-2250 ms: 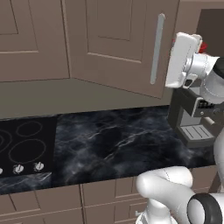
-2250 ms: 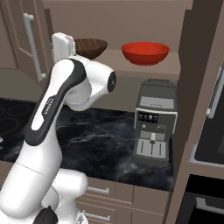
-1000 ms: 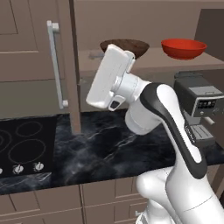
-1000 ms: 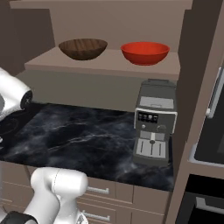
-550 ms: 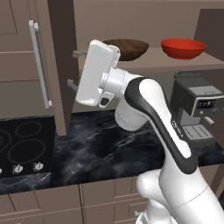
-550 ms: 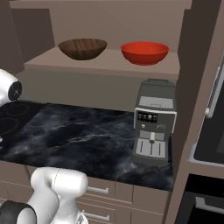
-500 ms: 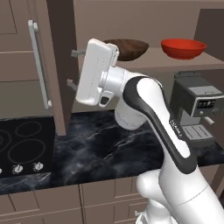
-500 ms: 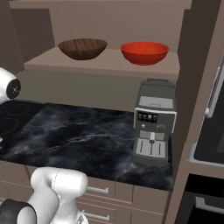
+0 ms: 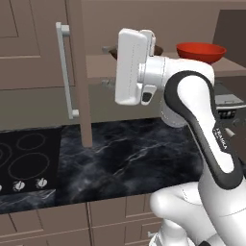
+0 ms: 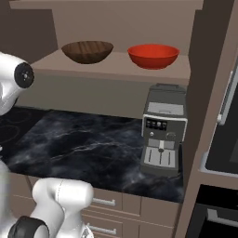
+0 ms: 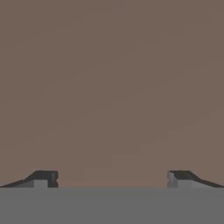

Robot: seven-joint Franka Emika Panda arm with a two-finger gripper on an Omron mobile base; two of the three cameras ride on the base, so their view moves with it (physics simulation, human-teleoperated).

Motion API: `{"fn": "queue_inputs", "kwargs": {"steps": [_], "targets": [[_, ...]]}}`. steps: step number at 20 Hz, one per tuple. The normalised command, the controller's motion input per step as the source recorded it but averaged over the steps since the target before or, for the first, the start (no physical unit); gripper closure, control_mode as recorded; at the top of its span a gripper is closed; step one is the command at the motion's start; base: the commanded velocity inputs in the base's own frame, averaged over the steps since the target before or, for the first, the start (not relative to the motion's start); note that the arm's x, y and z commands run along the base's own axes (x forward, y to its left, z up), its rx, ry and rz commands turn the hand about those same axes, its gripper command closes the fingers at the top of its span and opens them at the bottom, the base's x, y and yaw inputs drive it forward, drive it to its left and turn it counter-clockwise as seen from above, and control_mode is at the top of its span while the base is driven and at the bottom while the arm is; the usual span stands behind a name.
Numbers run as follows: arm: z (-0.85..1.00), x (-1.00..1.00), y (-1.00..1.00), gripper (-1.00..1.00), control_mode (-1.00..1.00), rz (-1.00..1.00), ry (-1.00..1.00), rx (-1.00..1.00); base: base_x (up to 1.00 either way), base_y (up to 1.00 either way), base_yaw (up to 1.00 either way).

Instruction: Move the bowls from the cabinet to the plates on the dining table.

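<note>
The cabinet [image 9: 77, 72] door stands swung open. Both bowls rest on the cabinet shelf [image 10: 111, 69]: the wood-grain bowl [image 10: 87, 51] toward the left end, the red bowl [image 10: 153, 55] just beside it toward the right end, apart. The gripper [image 11: 112, 178] has its jaws spread wide with nothing between them, facing a plain taupe surface. A coffee machine [image 10: 163, 135] stands on the marble counter [image 10: 83, 148] below the shelf.

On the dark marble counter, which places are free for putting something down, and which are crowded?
The counter is bare between the cooktop and the coffee machine. The shelf is crowded: the wooden bowl and the red bowl leave only a narrow gap between them.
</note>
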Motion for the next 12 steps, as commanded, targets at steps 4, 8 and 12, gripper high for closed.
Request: {"fn": "queue_inputs", "kwargs": {"steps": [4,8,12], "targets": [[0.07,-0.12,-0.89,-1.00,-1.00,-0.17,0.00,0.00,0.00,0.00,0.00],[0.04,0.00,-0.77,-1.00,-1.00,-0.24,0.00,0.00,0.00,0.00,0.00],[0.01,0.01,-0.62,-1.00,-1.00,-0.31,0.02,0.00,0.00,0.00,0.00]]}}
